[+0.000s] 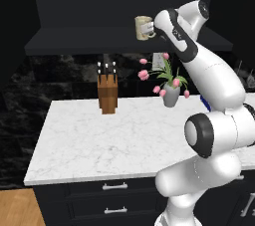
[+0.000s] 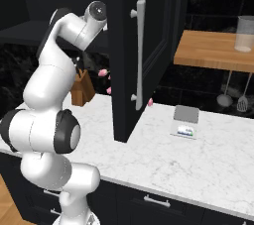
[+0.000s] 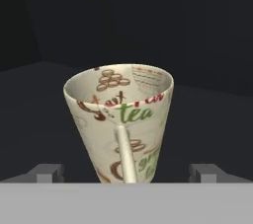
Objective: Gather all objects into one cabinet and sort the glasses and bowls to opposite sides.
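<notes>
A cream tapered glass [image 1: 143,27] with brown and green tea print and a thin handle stands upright on the dark shelf [image 1: 74,43] of the black wall cabinet. My gripper [image 1: 151,31] reaches in from the right at the glass's height. In the hand view the glass [image 3: 120,119] sits between my two fingertips [image 3: 50,172], with a clear gap on each side. The gripper [image 3: 128,174] is open and touches nothing. The handle faces the hand. The bowls are out of view.
Below the shelf, a wooden knife block [image 1: 107,93] and a pink-flower vase [image 1: 171,94] stand on the white marble counter [image 1: 99,140]. The open black cabinet door [image 2: 124,70] with a silver handle hangs right of my arm. A small grey scale [image 2: 185,121] lies further right.
</notes>
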